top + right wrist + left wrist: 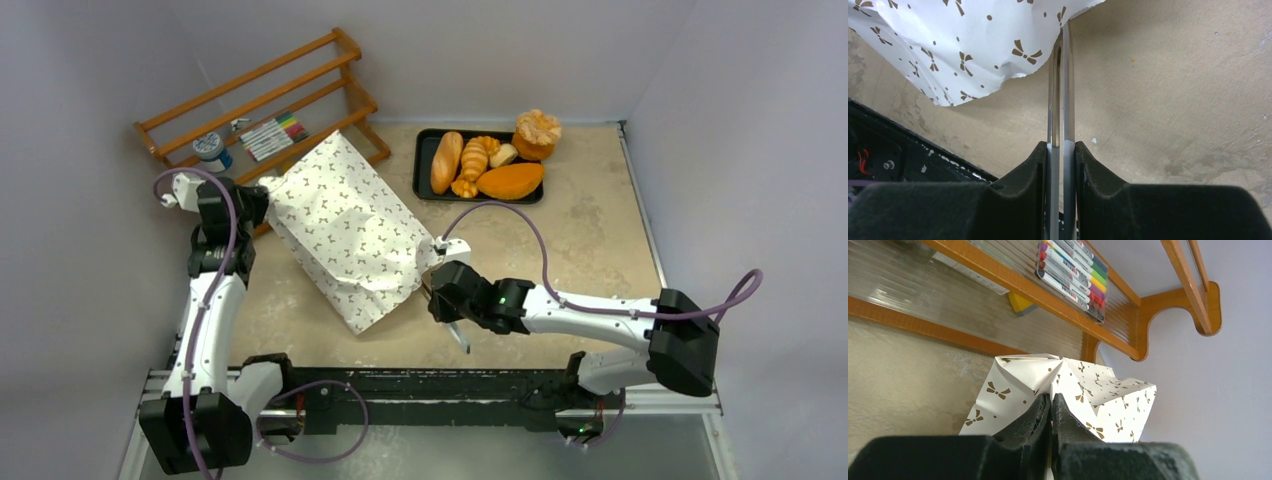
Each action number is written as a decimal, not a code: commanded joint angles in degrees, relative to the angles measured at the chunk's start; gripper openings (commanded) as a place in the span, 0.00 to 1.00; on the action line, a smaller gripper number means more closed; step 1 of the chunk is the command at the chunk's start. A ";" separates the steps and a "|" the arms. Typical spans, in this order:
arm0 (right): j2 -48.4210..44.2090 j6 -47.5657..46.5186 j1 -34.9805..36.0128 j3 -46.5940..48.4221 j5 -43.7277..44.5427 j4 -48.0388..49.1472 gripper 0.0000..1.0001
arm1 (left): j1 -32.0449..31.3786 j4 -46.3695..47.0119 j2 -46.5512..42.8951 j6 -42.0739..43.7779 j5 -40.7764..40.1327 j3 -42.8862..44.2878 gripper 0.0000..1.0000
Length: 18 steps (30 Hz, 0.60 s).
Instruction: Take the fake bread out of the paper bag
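Nearest the arm bases, the right claw (1062,147) is closed narrow on a pair of thin metal tongs (1063,90). The 2 blades lie pressed nearly together between its fingers. The back end of the tongs sticks out behind the claw toward the near edge of the worktop (580,240). Their tips reach the ragged edge of the paper bag (345,230); whether they touch it cannot be told.

The paper bag is held up slantwise over the left part of the worktop, white with small brown marks. Its near end is beside the right claw and its far end points toward the back left. Nothing inside the bag can be seen from any view.

At that far end, the left claw (1050,401) is pinched shut on a fold of the bag's bottom, with paper caught between its fingers.

Farther back and to the right, well apart from the bag, a black tray (424,160) carries several pieces of bread (510,181), with a round bun at its far right corner.

At the back left stands a wooden rack (250,80), just behind the bag. A pack of coloured markers (272,134) and a small white-and-blue tub (211,150) rest on it.
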 commanded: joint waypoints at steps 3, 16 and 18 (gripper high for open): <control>-0.74 -0.70 0.29 2.70 0.59 2.57 0.00 | -2.88 0.95 -1.09 2.93 -6.63 2.13 0.00; -0.31 -1.12 0.24 2.49 0.24 3.58 0.00 | -7.10 -3.49 -1.54 5.22 -15.53 4.82 0.00; 0.32 -1.22 0.18 2.99 0.38 3.21 0.00 | -6.76 -3.59 -0.14 4.67 -13.01 4.05 0.00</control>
